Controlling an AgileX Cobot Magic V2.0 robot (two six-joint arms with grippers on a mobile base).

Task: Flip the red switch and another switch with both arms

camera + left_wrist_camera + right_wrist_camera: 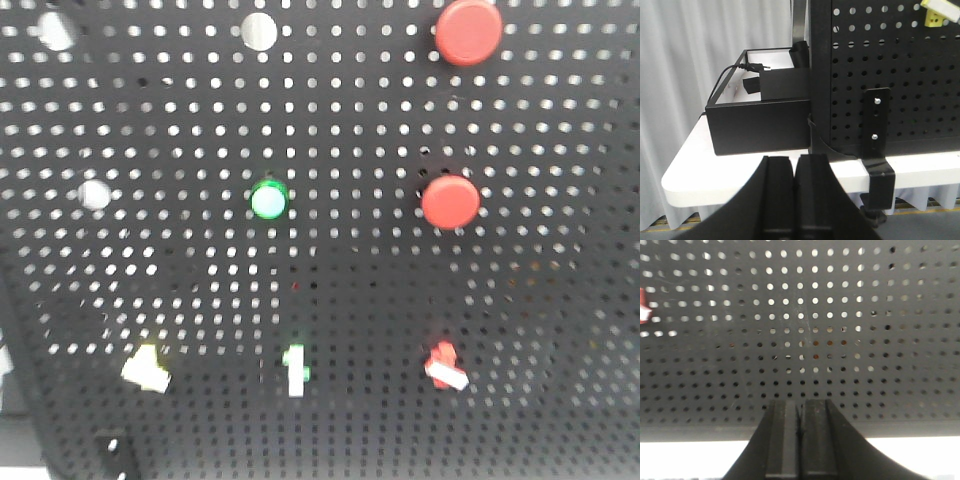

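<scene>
Bottom row of the black pegboard [560, 300] has three toggles: pale yellow toggle switch [146, 368] on the left, white-and-green toggle [295, 370] in the middle, red toggle switch [445, 365] on the right under two round red push buttons [450, 202]. The left gripper [794, 195] has its fingers pressed together, empty, low near the board's foot – yellow one's in its view's top right corner. The right gripper [800, 435] is closed and empty too – red switch peeks in at its view's left edge.

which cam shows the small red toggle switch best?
Exterior front-facing: the small red toggle switch with white-tipped lever shows whole, low right on the black pegboard. Right wrist catches only a red-and-white sliver at its left edge; left wrist shows none.
</scene>
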